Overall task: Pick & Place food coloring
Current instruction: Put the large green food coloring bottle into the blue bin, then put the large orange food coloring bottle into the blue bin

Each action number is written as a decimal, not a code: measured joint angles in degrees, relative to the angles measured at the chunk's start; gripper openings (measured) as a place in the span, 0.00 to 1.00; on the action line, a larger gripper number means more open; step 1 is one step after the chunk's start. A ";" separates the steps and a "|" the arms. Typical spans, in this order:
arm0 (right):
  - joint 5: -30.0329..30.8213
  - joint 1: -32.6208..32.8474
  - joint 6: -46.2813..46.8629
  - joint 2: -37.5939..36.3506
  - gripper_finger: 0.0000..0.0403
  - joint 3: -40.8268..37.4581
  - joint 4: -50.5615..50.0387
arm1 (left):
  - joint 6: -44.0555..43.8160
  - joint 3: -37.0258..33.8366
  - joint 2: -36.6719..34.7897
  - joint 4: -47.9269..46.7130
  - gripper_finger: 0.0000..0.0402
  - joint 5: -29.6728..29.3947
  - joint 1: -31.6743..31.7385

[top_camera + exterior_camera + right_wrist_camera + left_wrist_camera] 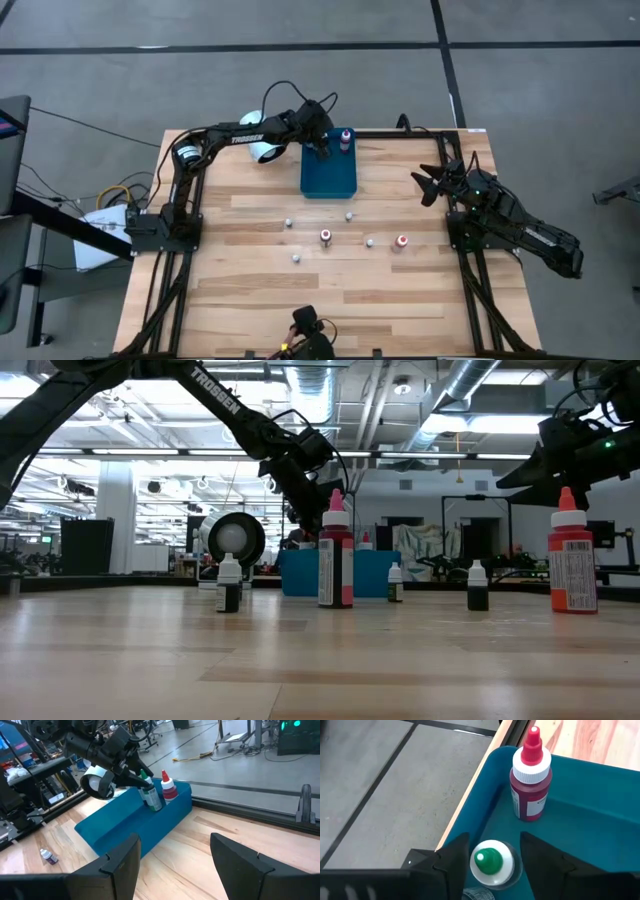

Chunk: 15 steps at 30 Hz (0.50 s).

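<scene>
My left gripper (322,148) reaches over the far end of the blue tray (330,180) and is opening around a green-topped food coloring bottle (491,862). A red-filled bottle (531,785) stands upright on its base in the tray beside it. On the table stand a pink-topped bottle (325,236), a red-topped bottle (401,241) and several tiny white ones, such as (288,223). My right gripper (428,183) waits open near the table's right edge, touching nothing. My left gripper has the green-topped bottle loose between its two opening fingers (455,862), around the body just under the white cap (502,870). The fingers come from above, slanting down. The bottle (151,796) is slightly tilted over the tray; the tray wall hides whether its base rests on the floor.
A large white cylinder (265,150) lies left of the tray at the table's far edge. The loose bottles stand in a band across the table's middle. Bare wood shows in the near half (330,300) and between the tray and my right gripper.
</scene>
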 joint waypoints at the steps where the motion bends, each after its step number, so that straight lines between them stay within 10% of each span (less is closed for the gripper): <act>1: 0.00 0.00 0.00 0.00 0.56 0.00 0.00 | 0.00 0.00 0.00 0.02 0.43 -0.01 0.00; 15: -0.04 0.00 0.00 0.00 0.56 0.00 0.00 | 0.20 0.04 -2.81 1.31 0.50 -0.31 0.00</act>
